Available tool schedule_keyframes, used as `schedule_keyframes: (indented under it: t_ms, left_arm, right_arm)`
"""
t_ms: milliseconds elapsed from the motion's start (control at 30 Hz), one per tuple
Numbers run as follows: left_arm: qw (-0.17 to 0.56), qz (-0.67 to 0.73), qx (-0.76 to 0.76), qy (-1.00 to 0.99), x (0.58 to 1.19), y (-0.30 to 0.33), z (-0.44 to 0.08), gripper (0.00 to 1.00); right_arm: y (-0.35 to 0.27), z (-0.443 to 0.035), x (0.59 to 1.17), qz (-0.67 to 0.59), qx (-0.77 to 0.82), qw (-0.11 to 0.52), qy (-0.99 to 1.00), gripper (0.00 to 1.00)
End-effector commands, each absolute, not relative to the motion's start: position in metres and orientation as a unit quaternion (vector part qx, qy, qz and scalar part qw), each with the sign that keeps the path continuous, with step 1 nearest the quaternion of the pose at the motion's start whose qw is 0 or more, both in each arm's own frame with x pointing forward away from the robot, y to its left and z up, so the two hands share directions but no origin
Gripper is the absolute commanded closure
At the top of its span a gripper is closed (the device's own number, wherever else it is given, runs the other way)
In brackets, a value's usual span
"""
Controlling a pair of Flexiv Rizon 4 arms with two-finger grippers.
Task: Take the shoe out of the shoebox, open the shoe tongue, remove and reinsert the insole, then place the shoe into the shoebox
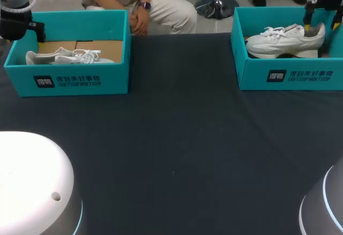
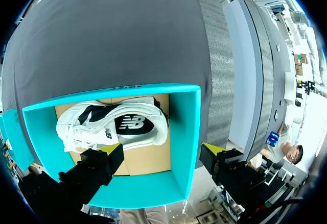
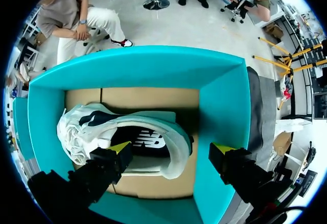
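Holding the left tool [image 2: 163, 150] and right tool [image 3: 171, 148] wide open and empty above a shoebox [image 2: 185, 140] apiece, sizing up the light, soft-sided shoe [image 2: 112, 124] for a likely heel-collar pinch.

The table [image 1: 177, 154] is covered all over by a dark grey cloth [image 2: 112, 35], laid pretty flat. A brown cardboard liner [image 1: 80, 47] is seen near the table's far-left corner, and a second cardboard liner [image 3: 148, 99] is tucked near its far-right corner.
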State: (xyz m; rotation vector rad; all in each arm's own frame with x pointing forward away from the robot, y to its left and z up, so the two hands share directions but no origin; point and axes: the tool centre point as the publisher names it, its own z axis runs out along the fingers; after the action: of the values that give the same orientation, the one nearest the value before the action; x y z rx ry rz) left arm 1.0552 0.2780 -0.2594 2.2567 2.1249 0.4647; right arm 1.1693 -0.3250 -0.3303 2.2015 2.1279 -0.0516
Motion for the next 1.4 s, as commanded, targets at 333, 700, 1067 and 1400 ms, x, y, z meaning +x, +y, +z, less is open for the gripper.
schedule_keyframes:
  t_ms: [333, 700, 1067, 1400]
  left_arm:
    - [0.004, 0.149, 0.720, 0.678, 1.055, 0.278, -0.259, 0.00]
    - [0.004, 0.149, 0.720, 0.678, 1.055, 0.278, -0.259, 0.00]
    - [0.004, 0.149, 0.720, 0.678, 1.055, 0.278, -0.259, 0.00]
    - [0.004, 0.149, 0.720, 0.678, 1.055, 0.278, -0.259, 0.00]
  right_arm:
    - [-0.333, -0.341, 1.181, -0.032, 0.719, 0.009, 0.694, 0.00]
    - [-0.332, -0.343, 1.180, -0.030, 0.716, 0.007, 0.698, 0.61]
    - [-0.330, -0.347, 1.177, -0.027, 0.716, 0.009, 0.697, 1.00]
    - [-0.334, -0.343, 1.175, -0.028, 0.720, 0.017, 0.694, 1.00]
